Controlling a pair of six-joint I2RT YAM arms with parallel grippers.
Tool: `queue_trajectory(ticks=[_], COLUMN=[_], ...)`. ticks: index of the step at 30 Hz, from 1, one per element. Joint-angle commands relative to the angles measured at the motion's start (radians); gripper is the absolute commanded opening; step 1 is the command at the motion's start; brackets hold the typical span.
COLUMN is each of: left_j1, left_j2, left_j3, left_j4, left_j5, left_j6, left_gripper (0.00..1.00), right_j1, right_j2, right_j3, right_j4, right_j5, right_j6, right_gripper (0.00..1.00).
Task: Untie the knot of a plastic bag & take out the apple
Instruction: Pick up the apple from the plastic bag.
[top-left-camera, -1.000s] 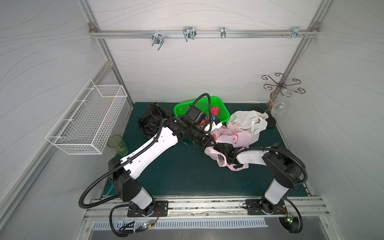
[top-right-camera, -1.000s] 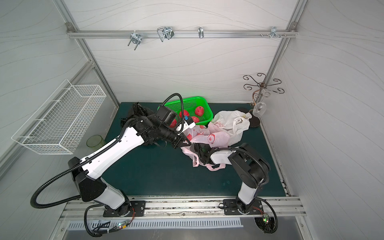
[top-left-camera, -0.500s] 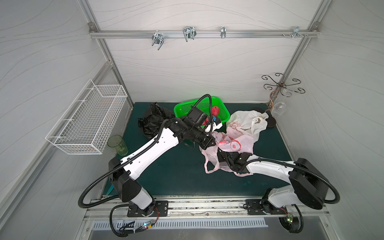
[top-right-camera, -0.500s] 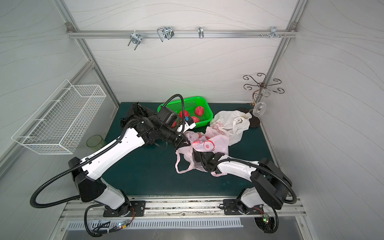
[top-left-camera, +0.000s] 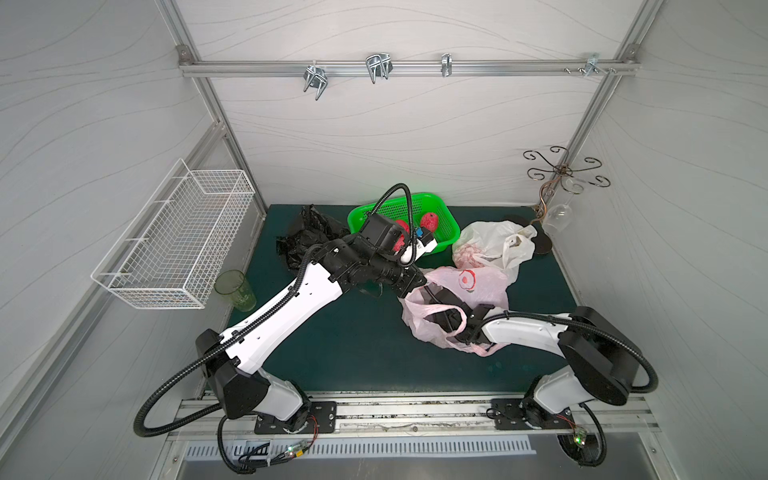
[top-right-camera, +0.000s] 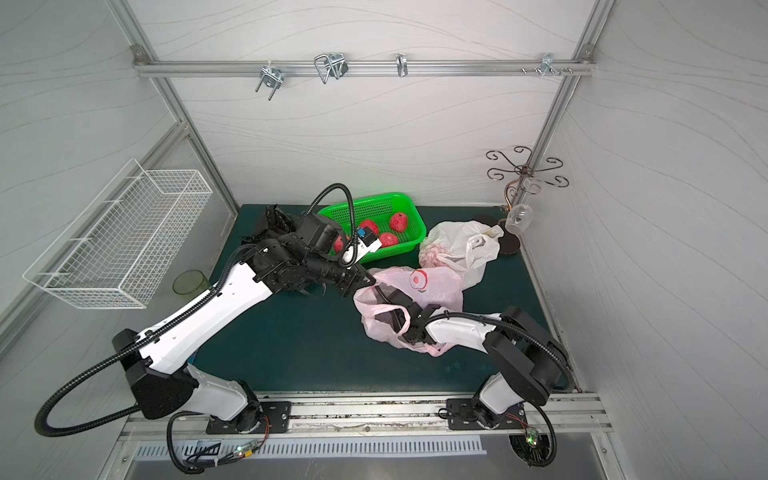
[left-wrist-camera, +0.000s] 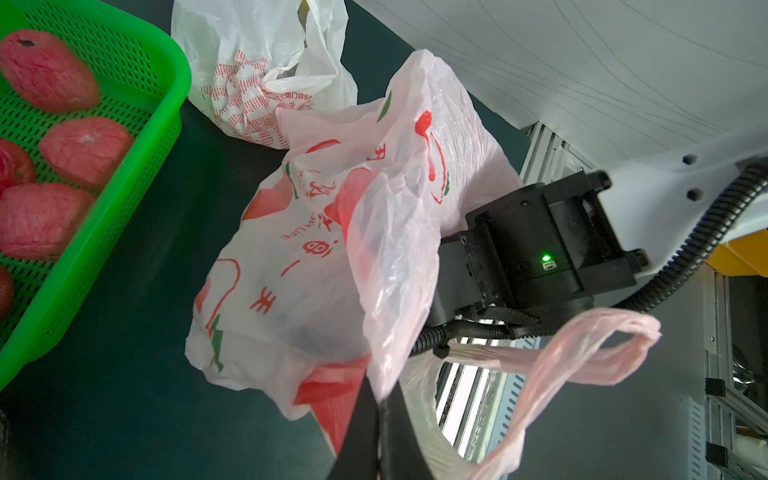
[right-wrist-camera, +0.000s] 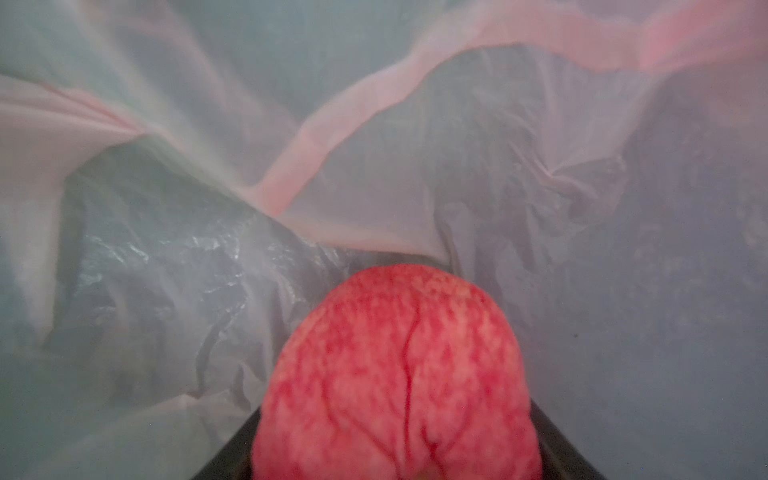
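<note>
Pink bag (left-wrist-camera: 332, 249) rim pinched in left pincer (left-wrist-camera: 380, 399), right pincer (right-wrist-camera: 395, 409) inside gripping apple (right-wrist-camera: 395, 353), green basket (left-wrist-camera: 174, 95) beside left pincer holds red fruit (left-wrist-camera: 83, 149), apple red, wrinkled.

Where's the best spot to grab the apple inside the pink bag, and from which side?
Probably across its round flanks, entering the mouth of the pink bag, whose rim the left pincer pinches. The apple sits bare between the right pincer fingers; film covers other sides.

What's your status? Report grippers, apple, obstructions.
Left gripper shut on pink bag rim, mouth held open. Right gripper inside bag, clamped on apple. Apple not yet out. Bag film draped over right wrist.
</note>
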Motion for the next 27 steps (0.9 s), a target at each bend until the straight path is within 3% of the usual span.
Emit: queue_trajectory(ticks=[1, 7, 16, 27], left_j1=[0.006, 0.012, 0.013, 0.013], left_j2=[0.004, 0.063, 0.059, 0.055], left_j3=[0.020, 0.058, 0.056, 0.060], left_j4=[0.008, -0.047, -0.043, -0.052], left_j5=[-0.062, -0.159, -0.163, -0.139], left_j6=[0.015, 0.009, 0.008, 0.019], left_gripper=[0.00, 0.00, 0.00, 0.00], right_j1=[0.038, 0.085, 0.079, 0.024], right_j2=[-0.046, -0.299, -0.703, -0.854], right_j3=[-0.022, -0.118, -0.168, 0.060], right_j4=[-0.082, -0.036, -0.166, -0.375], right_j5=[0.001, -0.103, -0.112, -0.125], right_j6=[0.019, -0.047, -0.062, -0.140], right_gripper=[0.15, 0.16, 0.16, 0.16])
